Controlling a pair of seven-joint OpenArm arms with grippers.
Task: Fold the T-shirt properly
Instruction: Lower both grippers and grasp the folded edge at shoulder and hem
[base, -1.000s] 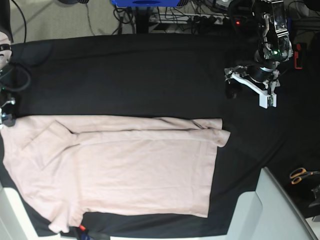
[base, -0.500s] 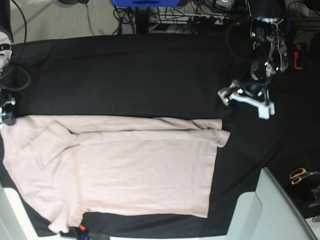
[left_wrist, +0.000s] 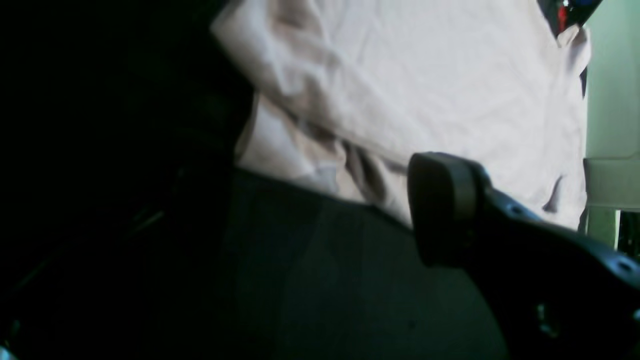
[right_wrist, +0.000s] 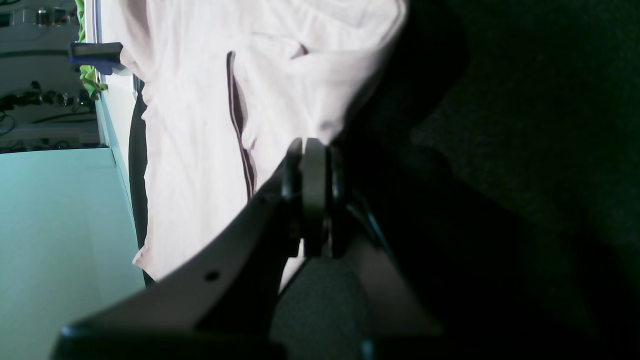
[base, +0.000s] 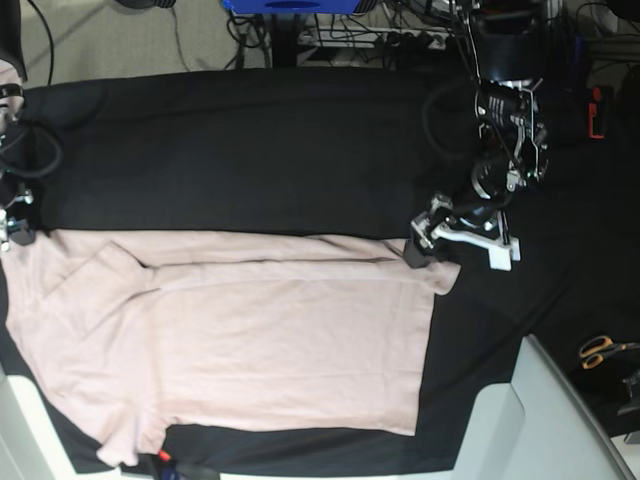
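Left wrist view: T-shirt (left_wrist: 425, 90) spread on black cloth (left_wrist: 325, 280); one finger (left_wrist: 442, 207) of left gripper just above the creased corner, partner finger dark at the left, spread wide, nothing held. Right wrist view: right gripper (right_wrist: 312, 200) closed, pads pressed together at the shirt edge; whether fabric is pinched cannot be told. Base view: shirt flat across the table, left gripper (base: 462, 237) at its upper corner, scissors (base: 600, 350) well apart. Step judged: approach for corner grasp. Next move: lower, close on corner. No readable writing or labels.
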